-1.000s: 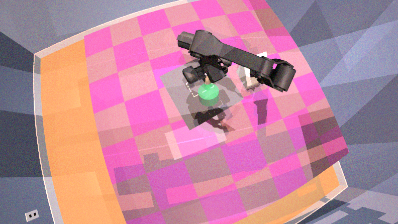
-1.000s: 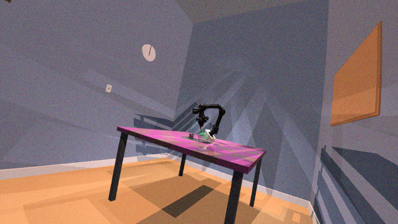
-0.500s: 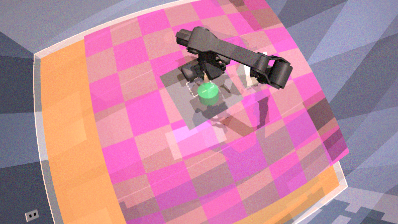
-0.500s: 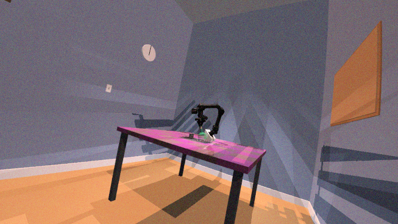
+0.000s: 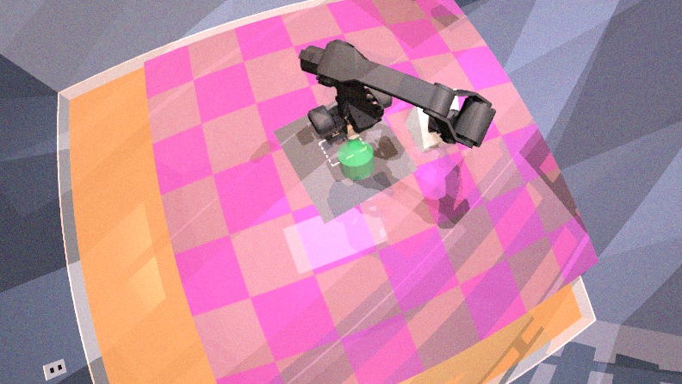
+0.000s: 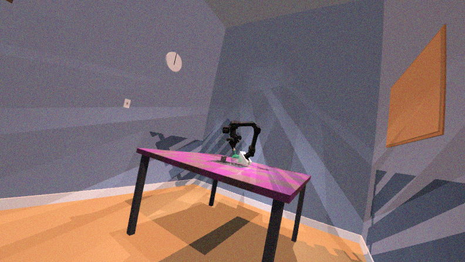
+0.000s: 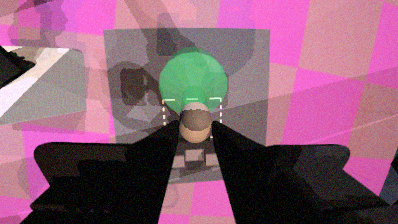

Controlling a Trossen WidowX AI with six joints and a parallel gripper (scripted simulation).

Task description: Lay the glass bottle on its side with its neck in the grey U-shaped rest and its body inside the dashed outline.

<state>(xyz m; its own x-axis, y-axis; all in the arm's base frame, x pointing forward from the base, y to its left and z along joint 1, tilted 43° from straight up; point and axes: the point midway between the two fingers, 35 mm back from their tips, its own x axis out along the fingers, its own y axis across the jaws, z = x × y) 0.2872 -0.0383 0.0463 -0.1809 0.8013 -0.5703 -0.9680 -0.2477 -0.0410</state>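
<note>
Our gripper's jaws (image 5: 351, 127) (image 6: 233, 148) are closed on the neck of the green glass bottle (image 5: 356, 159) (image 6: 235, 155) (image 7: 193, 75), whose body hangs below them, long axis near upright, so we judge the coming move must tip it level towards the grey rest (image 6: 223, 158) (image 7: 195, 156).

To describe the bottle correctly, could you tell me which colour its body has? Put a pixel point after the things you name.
Green (image 5: 356, 162) (image 7: 193, 75); it shows best in the top view.

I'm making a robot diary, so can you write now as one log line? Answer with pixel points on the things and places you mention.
black gripper (image 5: 351, 127) (image 7: 195, 125): shut on green glass bottle (image 5: 356, 162) (image 6: 235, 155) (image 7: 193, 75) | bottle: upright | laying down: not done
</note>
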